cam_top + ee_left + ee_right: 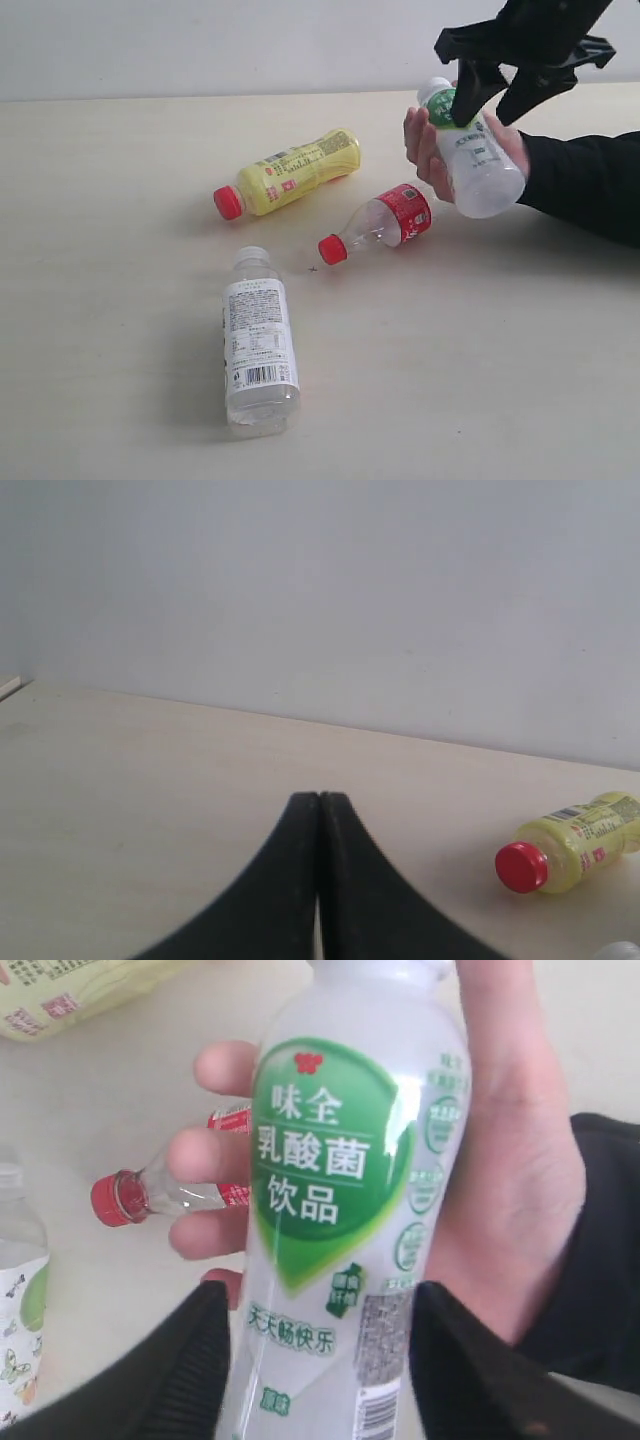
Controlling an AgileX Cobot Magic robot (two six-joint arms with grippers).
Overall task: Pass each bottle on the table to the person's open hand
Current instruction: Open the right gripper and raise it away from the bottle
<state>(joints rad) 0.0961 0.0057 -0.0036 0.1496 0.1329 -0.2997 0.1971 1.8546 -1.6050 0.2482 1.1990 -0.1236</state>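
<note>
Green-white bottle [478, 160] lying in person's hand [424, 150], flanked by right pincer [484, 120], grip unclear, left pincer [319, 802] clenched

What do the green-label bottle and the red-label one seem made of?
Green-label bottle: likely milky, translucent plastic under a glossy printed sleeve, judging by the sheen. Red-label bottle: clear, thin-looking plastic, since the table shows through it.

The table [120, 420] looks smooth, matt and pale. The yellow bottle [300, 170], centre of the exterior view, is glossy plastic. The white bottle [485, 170], upper right, is shiny, milky plastic. The sleeve [590, 180] is matt black cloth.
</note>
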